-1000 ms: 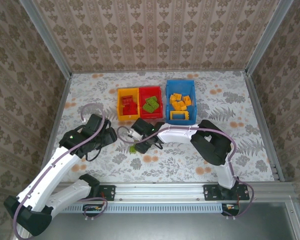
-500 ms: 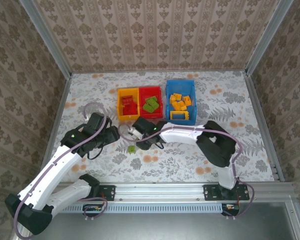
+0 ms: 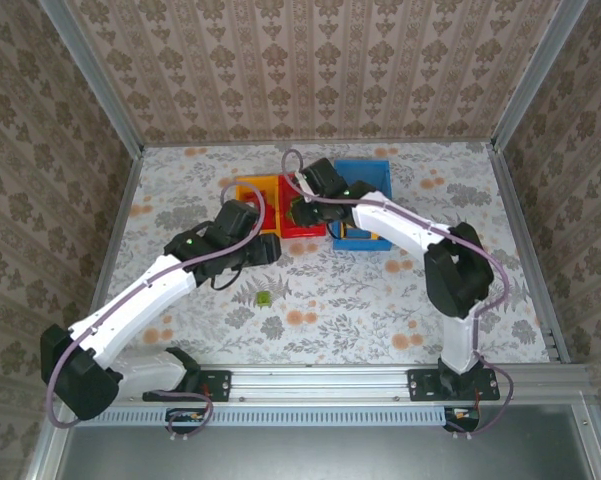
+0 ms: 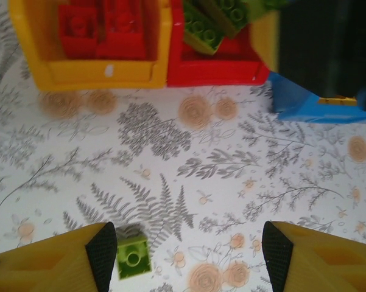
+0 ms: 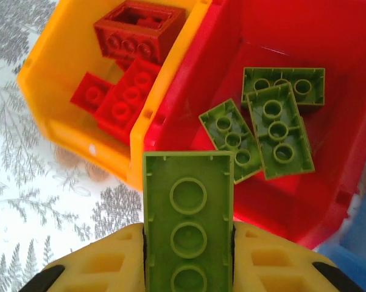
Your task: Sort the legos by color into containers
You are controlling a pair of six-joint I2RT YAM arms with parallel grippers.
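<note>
My right gripper (image 5: 188,261) is shut on a green lego plate (image 5: 188,207), underside up, at the near edge of the red container (image 5: 304,201), where three green plates (image 5: 274,128) lie. Beside it, the yellow container (image 5: 67,131) holds red legos (image 5: 128,97). From above, the right gripper (image 3: 302,210) hangs over the red container (image 3: 305,229). My left gripper (image 4: 189,255) is open above the table, a small green lego (image 4: 133,258) just inside its left finger (image 4: 103,255). That lego (image 3: 265,297) rests on the table below the left gripper (image 3: 270,250).
The blue container (image 3: 365,167) stands right of the red one, partly under the right arm. In the left wrist view the yellow container (image 4: 103,73), red container (image 4: 213,72) and a corner of the blue one (image 4: 298,103) line the far side. Walls enclose the flowered table.
The right gripper closed on the green plate at the table's middle and carried it up to the red container. The left arm swung forward and right toward the small green lego.
</note>
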